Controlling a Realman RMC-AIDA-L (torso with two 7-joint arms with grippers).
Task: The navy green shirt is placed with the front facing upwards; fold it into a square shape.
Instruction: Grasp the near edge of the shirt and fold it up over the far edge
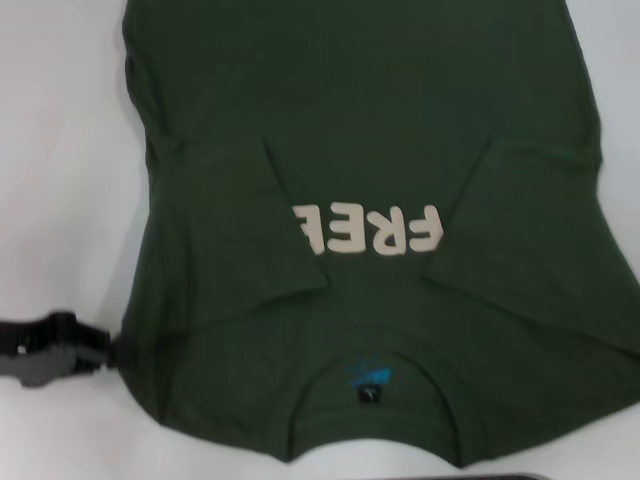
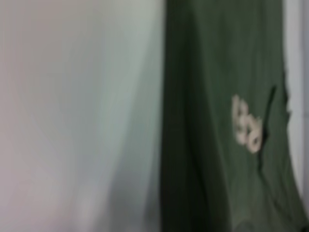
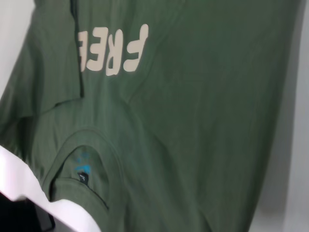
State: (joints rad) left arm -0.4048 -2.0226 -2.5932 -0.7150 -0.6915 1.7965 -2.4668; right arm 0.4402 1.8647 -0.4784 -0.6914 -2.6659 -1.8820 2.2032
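Observation:
The navy green shirt [image 1: 370, 150] lies flat on the white table, front up, with its collar [image 1: 375, 375] toward me. Both sleeves are folded inward over the chest, and the left one covers part of the cream lettering [image 1: 370, 230]. A teal-and-black label [image 1: 365, 380] shows inside the collar. My left gripper [image 1: 105, 352] sits low at the shirt's left shoulder edge, blurred. The left wrist view shows the shirt [image 2: 217, 121] and its lettering [image 2: 246, 125] from the side. In the right wrist view the shirt [image 3: 193, 96], collar and label [image 3: 83, 170] are seen from above. The right gripper is out of view.
White table [image 1: 60, 150] surrounds the shirt on the left and at the right edge [image 1: 625, 100]. A thin dark strip [image 1: 520, 477] shows at the bottom of the head view. A dark shape [image 3: 21, 217] fills one corner of the right wrist view.

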